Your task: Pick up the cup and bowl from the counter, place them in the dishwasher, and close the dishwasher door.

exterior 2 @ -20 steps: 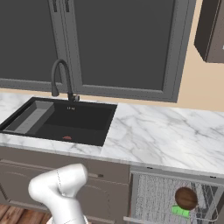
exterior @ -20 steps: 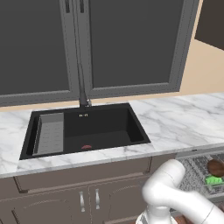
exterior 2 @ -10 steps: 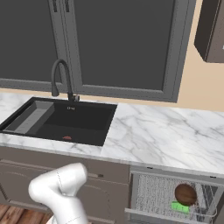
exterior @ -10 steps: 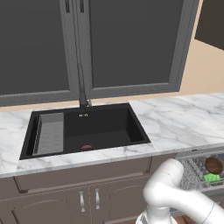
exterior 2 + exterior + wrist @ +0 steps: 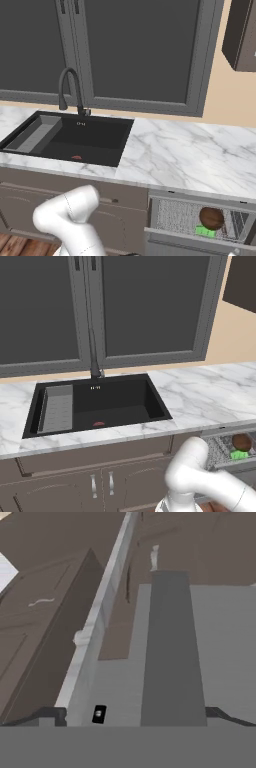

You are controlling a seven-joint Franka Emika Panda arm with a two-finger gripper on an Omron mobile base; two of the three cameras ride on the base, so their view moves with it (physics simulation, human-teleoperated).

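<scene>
The brown rounded bowl (image 5: 211,218) and the small bright green cup (image 5: 205,231) sit side by side on the grey wire-mesh rack (image 5: 180,217) of the built-in dishwasher (image 5: 200,225), the green one just in front of the brown one. From the left base view the same brown bowl (image 5: 242,442) and green cup (image 5: 239,454) show at the far right edge, on the rack (image 5: 220,448) under the lip of the worktop.

The rack is slid out below the long white marble counter with grey veins (image 5: 190,160), which is bare on the stretch above the dishwasher. To the left, set into the counter (image 5: 200,396), is the black rectangular sink (image 5: 97,406) with a grey ribbed drain tray (image 5: 56,415) in its left part and a small red spot (image 5: 98,424) on its floor. A dark curved faucet (image 5: 67,92) rises behind the sink in front of tall dark windows (image 5: 140,50).

Brown wooden cabinet doors with small handles (image 5: 100,486) run under the sink. The white arm's elbow (image 5: 192,471) stands in front of them, partly covering the cabinet beside the dishwasher.

In the hand view, the flat grey dishwasher door (image 5: 220,652) with its long grey bar handle (image 5: 97,632) lies close before the camera. Whether the pincer is released or clenched cannot be told.
</scene>
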